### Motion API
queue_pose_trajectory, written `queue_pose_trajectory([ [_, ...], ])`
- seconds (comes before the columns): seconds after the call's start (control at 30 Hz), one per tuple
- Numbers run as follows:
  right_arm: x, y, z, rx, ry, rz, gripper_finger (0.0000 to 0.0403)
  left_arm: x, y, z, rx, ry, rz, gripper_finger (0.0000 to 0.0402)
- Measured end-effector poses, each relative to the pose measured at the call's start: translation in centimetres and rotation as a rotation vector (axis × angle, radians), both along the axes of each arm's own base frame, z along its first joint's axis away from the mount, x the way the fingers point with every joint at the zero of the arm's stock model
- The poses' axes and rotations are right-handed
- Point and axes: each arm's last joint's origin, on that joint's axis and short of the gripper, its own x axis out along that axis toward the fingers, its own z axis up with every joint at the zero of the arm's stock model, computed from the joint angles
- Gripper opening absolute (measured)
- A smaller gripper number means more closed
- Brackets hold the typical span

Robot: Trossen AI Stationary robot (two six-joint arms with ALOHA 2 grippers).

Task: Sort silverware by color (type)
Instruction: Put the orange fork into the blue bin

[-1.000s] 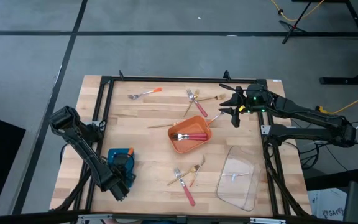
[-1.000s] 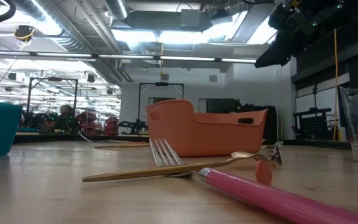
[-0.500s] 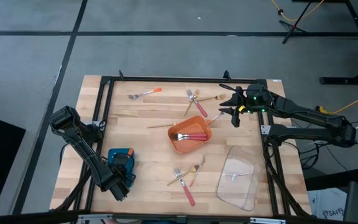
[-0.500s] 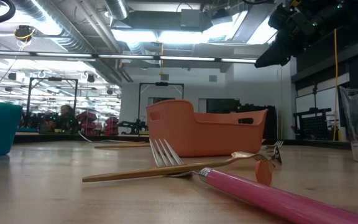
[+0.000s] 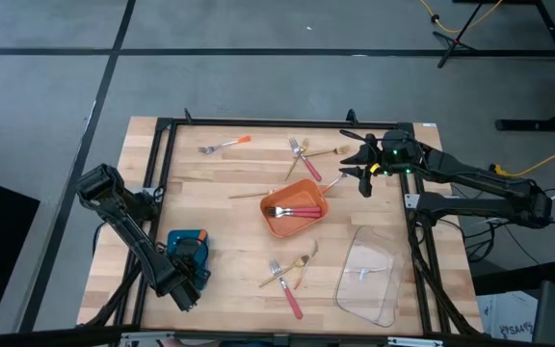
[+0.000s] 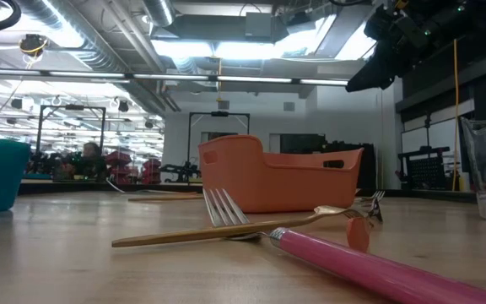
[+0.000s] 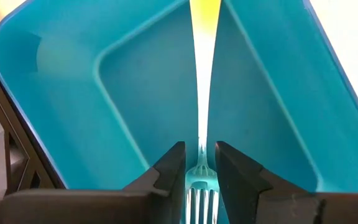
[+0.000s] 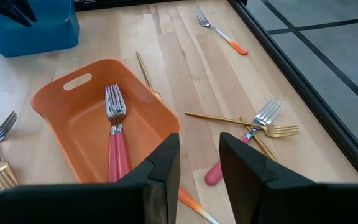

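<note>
My left gripper [image 7: 200, 163] points down into the blue tray [image 7: 129, 81] at the table's near left, open. A silver fork with an orange handle [image 7: 204, 37] lies in the tray, and its thin neck [image 7: 201, 146] runs between the fingers with a gap on both sides. My right gripper [image 8: 199, 163] hangs open and empty above the table's far right [image 5: 362, 162]. Pink-handled forks [image 8: 115, 140] lie in the orange tray [image 8: 61, 93]. More forks lie loose on the wood: an orange-handled one [image 5: 224, 146], pink-handled and gold ones [image 5: 306, 152], and a near group [image 5: 287, 278].
A clear tray [image 5: 369, 275] stands at the near right, beside the near group of forks. A gold fork [image 5: 249, 194] lies left of the orange tray. A black frame [image 5: 162, 154] runs around the table's edges. Bare wood lies between the blue and orange trays.
</note>
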Motion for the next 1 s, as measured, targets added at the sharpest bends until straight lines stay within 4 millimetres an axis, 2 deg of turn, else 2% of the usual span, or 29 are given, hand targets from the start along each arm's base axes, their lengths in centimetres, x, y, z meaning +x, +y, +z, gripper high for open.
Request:
queue_pose_trajectory([
  [0.33, 0.0, 0.0, 0.0, 0.000, 0.000, 0.000, 0.0101, -0.3, 0.4, 1.5, -0.046, -0.039, 0.000, 0.0081],
  [0.57, 0.0, 0.0, 0.0, 0.000, 0.000, 0.000, 0.0101, 0.3, 0.6, 4.2, -0.110, -0.084, -0.130, 0.0081],
  [0.7, 0.0, 0.0, 0.0, 0.000, -0.001, 0.000, 0.0101, 1.4, 1.8, 5.8, -0.136, -0.105, -0.202, 0.0081],
  [1.0, 0.0, 0.0, 0.0, 0.000, -0.001, 0.000, 0.0101, 5.1, 6.0, 9.0, -0.140, -0.156, -0.364, 0.0081],
])
